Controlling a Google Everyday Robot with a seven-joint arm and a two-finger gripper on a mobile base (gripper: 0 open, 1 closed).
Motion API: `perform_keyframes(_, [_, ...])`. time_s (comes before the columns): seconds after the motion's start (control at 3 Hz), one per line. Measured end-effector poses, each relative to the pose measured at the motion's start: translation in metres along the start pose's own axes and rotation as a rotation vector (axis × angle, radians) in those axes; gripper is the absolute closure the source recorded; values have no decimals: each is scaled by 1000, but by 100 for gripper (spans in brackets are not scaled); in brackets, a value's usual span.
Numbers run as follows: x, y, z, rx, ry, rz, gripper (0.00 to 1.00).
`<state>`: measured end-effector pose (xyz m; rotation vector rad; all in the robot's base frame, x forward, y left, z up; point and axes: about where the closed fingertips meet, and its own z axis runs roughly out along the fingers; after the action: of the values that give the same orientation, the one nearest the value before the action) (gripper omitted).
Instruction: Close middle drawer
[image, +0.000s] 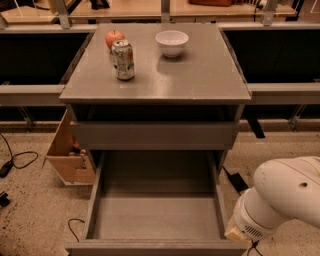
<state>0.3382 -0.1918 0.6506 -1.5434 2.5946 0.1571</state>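
The middle drawer (93, 206) is pulled far out of the grey cabinet (200, 82); it is a wide shallow empty tray, and its low front panel (155, 248) sits at the bottom edge of the view. Above it is the taller front of the top drawer (152, 134). The lowest drawer is hidden underneath. My white arm (282, 200) hangs at the lower right, just beside the drawer's right front corner. My gripper is in view, near the bottom edge at the lower right.
On the cabinet top stand a red apple (114, 38), a drink can (123, 60) and a white bowl (172, 42). A cardboard box (67, 155) sits on the floor to the left, cables (20, 160) trail further left, and a black block (235, 181) lies to the right.
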Motion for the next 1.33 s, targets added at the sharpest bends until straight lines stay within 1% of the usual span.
perform_keyframes(0.33, [0, 2, 28, -15, 27, 1, 100])
perform_keyframes(0.67, [8, 7, 103, -70, 85, 8, 100])
perform_keyframes(1.0, [27, 18, 176, -134, 100, 33, 100])
perform_keyframes(1.33, [39, 32, 236, -181, 40, 64, 100])
